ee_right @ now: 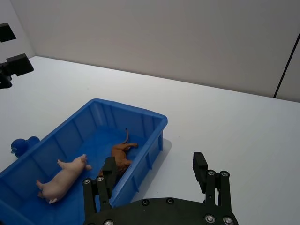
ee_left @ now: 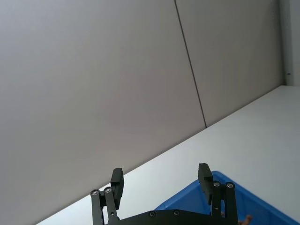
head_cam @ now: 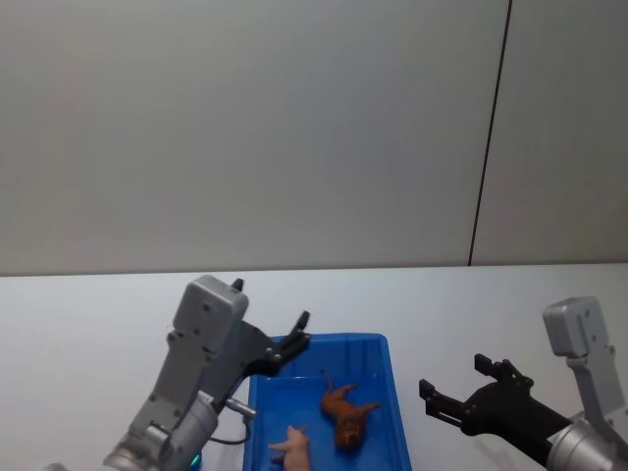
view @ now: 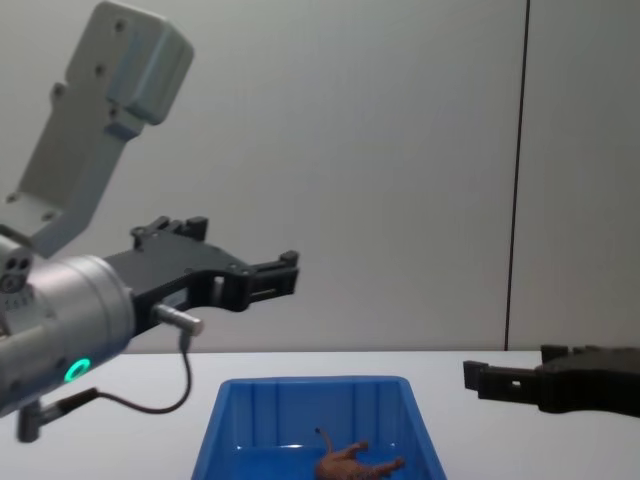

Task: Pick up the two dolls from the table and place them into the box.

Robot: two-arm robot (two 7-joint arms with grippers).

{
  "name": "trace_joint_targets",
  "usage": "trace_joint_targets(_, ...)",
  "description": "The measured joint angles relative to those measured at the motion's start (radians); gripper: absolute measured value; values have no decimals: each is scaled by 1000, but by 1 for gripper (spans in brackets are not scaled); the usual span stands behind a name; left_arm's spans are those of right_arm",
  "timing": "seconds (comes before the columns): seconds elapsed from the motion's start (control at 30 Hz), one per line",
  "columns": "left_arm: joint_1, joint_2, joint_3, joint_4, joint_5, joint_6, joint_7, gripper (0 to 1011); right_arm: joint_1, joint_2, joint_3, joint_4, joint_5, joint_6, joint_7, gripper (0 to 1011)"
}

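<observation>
Both toys lie inside our open blue plastic bin (head_cam: 397, 404) on the white tabletop (head_cam: 98, 324).
The reddish-brown tufted animal figure (head_cam: 343, 414) and pale pink pig figure (head_cam: 294, 447) lie side by side. Our left gripper (head_cam: 297, 332) hovers above the bin's far left corner and our right gripper (head_cam: 453, 376) is off to its right, both with jaws wide and empty.

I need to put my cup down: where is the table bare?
Bare: the table between the box and the back wall. Crowded: inside the box, holding the brown doll and pink doll; beside it hover the left tool and right tool.
</observation>
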Motion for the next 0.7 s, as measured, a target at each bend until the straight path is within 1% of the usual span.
trace_joint_targets(0.13, 11, 12, -7, -8, -2, 9, 15, 1001, -5, 5, 2, -4, 1, -3, -2, 1001)
trace_joint_targets(0.43, 57, 58, -34, -29, -43, 51, 64, 1001, -10, 11, 5, -8, 2, -6, -4, 1001)
trace_joint_targets(0.7, 86, 83, -49, -28, -75, 83, 83, 1001, -12, 13, 6, -10, 2, -8, -5, 1001)
